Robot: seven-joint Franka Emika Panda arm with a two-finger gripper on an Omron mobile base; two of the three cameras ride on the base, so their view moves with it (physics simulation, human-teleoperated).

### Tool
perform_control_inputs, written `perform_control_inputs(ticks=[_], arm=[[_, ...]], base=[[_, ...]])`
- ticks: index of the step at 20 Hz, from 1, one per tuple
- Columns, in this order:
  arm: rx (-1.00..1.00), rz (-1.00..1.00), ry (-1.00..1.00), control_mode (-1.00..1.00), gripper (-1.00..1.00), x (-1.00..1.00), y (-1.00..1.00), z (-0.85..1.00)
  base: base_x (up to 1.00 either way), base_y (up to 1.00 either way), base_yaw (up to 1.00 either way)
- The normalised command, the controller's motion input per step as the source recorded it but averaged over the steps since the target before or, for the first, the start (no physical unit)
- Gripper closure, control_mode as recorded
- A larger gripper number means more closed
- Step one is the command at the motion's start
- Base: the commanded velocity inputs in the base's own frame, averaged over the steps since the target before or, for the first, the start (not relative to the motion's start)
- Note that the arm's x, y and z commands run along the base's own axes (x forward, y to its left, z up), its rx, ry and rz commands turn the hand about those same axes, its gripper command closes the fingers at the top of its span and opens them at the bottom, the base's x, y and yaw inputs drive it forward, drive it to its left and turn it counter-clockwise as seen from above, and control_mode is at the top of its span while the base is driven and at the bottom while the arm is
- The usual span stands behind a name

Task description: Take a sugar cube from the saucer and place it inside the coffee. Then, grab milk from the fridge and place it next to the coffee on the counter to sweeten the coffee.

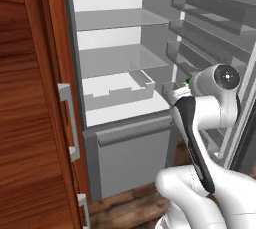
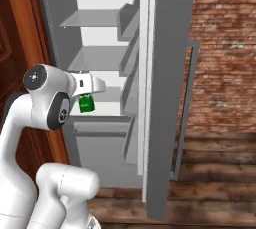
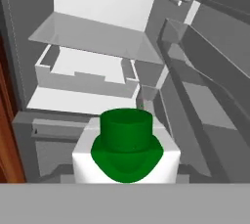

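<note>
milk [image 3: 127,157] sat right at the tool [image 2: 89,97], its green cap toward the fridge [image 1: 120,63] shelves, and looked clamped in the tool just outside the open fridge. the carton stood upright; the table lay somewhere away from the fridge.

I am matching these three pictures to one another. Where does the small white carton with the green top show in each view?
Left base view: the small white carton with green top peeks out at centre right, beside the arm's joint.
Right base view: left of centre, below the white hand.
Hand view: bottom centre, close up.
Shared landmark: the pale fridge drawer.
</note>
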Motion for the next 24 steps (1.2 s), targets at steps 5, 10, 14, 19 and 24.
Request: perform_control_inputs(ticks=[5, 10, 14, 19, 24], arm=[[0.00, 0.00, 0.00, 1.00, 1.00, 0.00, 0.00, 0.00], [0.00, 0.00, 0.00, 1.00, 1.00, 0.00, 0.00, 0.00], [0.00, 0.00, 0.00, 1.00, 1.00, 0.00, 0.00, 0.00], [0.00, 0.00, 0.00, 1.00, 1.00, 0.00, 0.00, 0.00], [0.00, 0.00, 0.00, 1.00, 1.00, 0.00, 0.00, 0.00]], base=[[-0.88, -0.44, -0.37], [-0.27, -0.57, -0.64], [0.01, -0.55, -0.75], [0.07, -0.54, -0.73], [0.22, -0.53, -0.68]])
